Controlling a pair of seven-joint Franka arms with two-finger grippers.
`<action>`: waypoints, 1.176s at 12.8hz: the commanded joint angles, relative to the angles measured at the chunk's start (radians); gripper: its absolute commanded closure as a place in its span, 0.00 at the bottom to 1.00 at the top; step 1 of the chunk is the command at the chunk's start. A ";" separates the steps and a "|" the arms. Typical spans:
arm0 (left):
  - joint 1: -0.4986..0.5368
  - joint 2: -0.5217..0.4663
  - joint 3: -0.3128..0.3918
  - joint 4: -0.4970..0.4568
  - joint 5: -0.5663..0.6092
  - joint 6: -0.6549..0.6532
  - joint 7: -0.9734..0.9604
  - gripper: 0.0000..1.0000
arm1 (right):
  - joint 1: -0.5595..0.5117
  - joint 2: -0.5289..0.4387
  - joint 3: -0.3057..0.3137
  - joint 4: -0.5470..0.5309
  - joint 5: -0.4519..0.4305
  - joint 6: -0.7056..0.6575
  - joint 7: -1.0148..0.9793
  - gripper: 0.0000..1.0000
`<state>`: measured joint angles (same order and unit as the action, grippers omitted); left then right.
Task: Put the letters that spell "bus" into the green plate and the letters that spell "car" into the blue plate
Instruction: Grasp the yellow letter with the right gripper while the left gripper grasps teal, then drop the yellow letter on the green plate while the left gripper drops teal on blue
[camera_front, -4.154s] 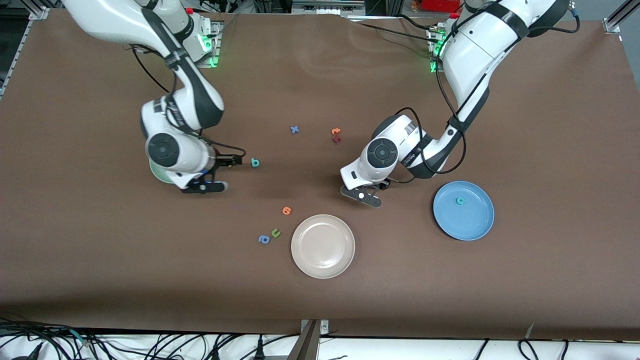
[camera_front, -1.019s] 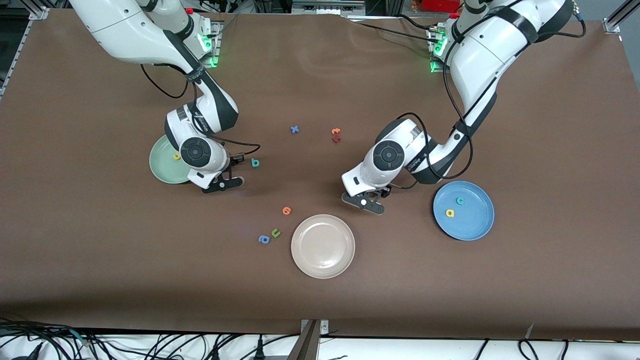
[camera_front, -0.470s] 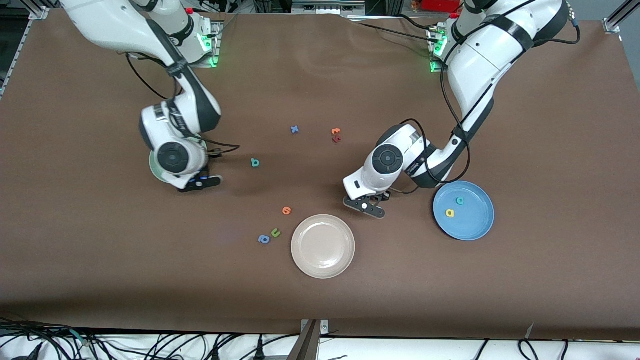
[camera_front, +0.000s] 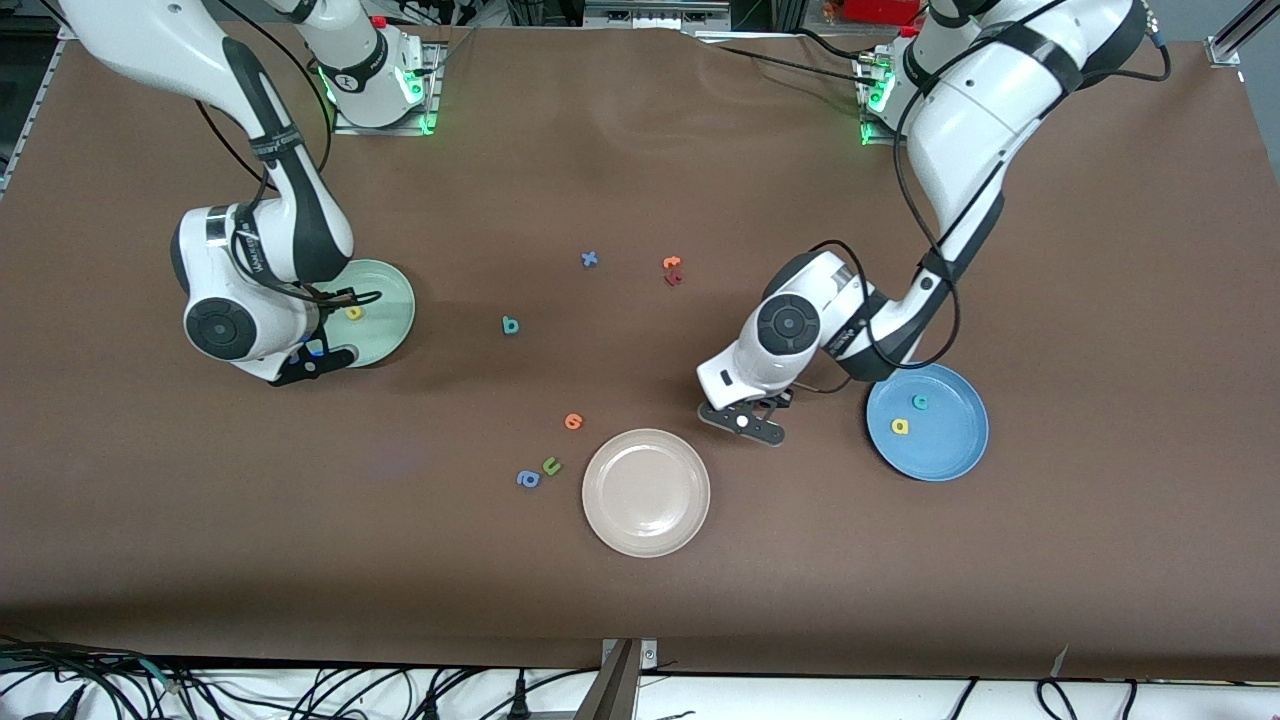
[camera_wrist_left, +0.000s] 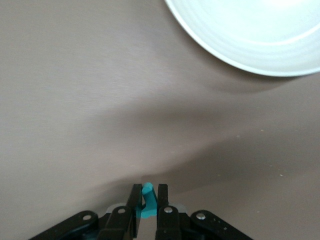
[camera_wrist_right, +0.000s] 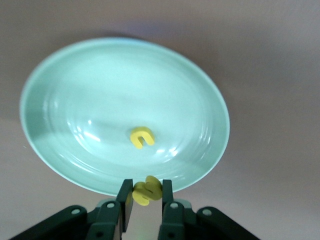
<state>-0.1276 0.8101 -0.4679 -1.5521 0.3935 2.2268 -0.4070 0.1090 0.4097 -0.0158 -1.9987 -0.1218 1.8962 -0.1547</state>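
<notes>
Two grippers each carry a letter. The left gripper (camera_front: 742, 422), low in the middle of the front view, has its jaws pinched together on the thin teal "r" (camera_wrist_left: 147, 200), whose tip stands up between the pads in the left wrist view. It hangs low over bare table between the beige plate (camera_front: 646, 540) and the blue plate (camera_front: 955, 455). That blue plate, toward the left arm's end of the table, already holds the teal "c" (camera_front: 919, 402) and the yellow "a" (camera_front: 900, 427).

The right gripper (camera_front: 318, 357) is clamped on the yellow "s" (camera_wrist_right: 142, 192) and hangs over the rim of the green plate (camera_front: 395, 300), in which the yellow "u" (camera_front: 353, 312) lies. The teal "b" (camera_front: 511, 325) lies on the table in mid-frame, well apart from both plates.

The step in hand looks like carrying each letter to its plate. The "r" is thin, so I would lift it straight up before swinging across, keep the pinch firm, and release it low over the blue plate's middle, clear of the two letters there. The "s" should go inward from the rim before release, or it may slip off onto the table.

Other letters lie scattered on the table and should stay where they are: the green "u" (camera_front: 551, 465), the blue "a" (camera_front: 527, 479), an orange letter (camera_front: 573, 421) and a blue "x" (camera_front: 590, 259).
</notes>
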 joint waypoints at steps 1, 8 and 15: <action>0.042 -0.078 -0.008 -0.010 0.016 -0.094 0.028 0.93 | -0.032 0.038 -0.003 -0.037 0.022 0.021 -0.031 1.00; 0.230 -0.085 -0.003 -0.011 0.024 -0.127 0.495 0.90 | -0.032 0.057 0.000 -0.025 0.059 0.026 -0.037 0.10; 0.388 -0.083 0.002 -0.017 0.024 -0.128 0.752 0.00 | -0.022 -0.003 0.042 0.038 0.145 -0.017 0.045 0.06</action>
<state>0.2311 0.7385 -0.4564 -1.5527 0.3935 2.1064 0.3181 0.0876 0.4402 0.0189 -1.9628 -0.0107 1.9118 -0.1471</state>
